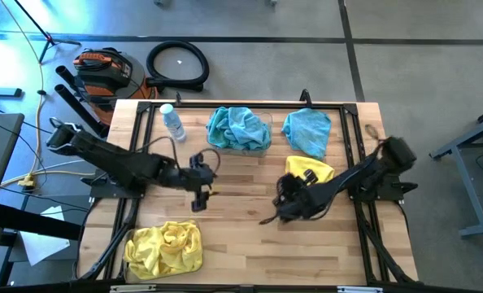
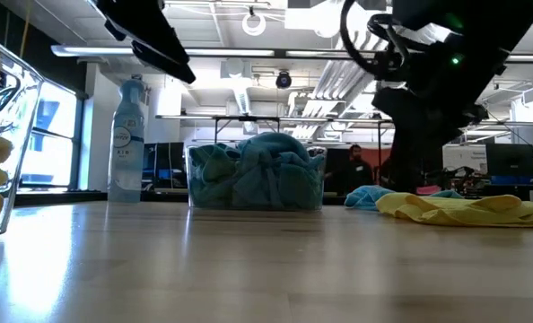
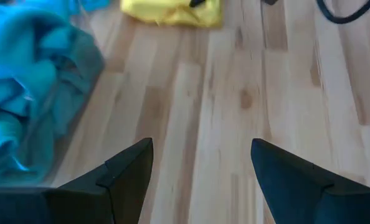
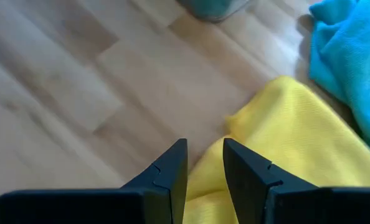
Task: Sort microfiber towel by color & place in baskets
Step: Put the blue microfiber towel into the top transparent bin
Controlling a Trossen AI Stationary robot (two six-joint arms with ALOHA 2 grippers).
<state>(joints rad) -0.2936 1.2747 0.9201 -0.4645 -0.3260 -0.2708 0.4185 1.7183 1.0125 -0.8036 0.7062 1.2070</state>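
A yellow microfiber towel [image 1: 311, 168] [image 4: 284, 143] lies flat on the table at the right. My right gripper [image 4: 205, 147] [image 1: 298, 189] is down at its near edge, open by a narrow gap with nothing between the fingers. A loose blue towel [image 1: 308, 130] [image 4: 350, 56] lies just beyond it. One clear basket [image 1: 240, 129] [image 2: 256, 175] at the far middle holds blue towels. Another basket [image 1: 164, 248] at the near left holds yellow ones. My left gripper [image 3: 200, 146] [image 1: 201, 194] hovers wide open over bare wood near the table's middle.
A light-blue spray bottle [image 1: 172, 122] [image 2: 127, 139] stands at the far left, beside the basket of blue towels. Bare wood [image 1: 241, 244] stretches between the two arms toward the near edge. Black frame rails [image 1: 359, 138] run along the table's sides.
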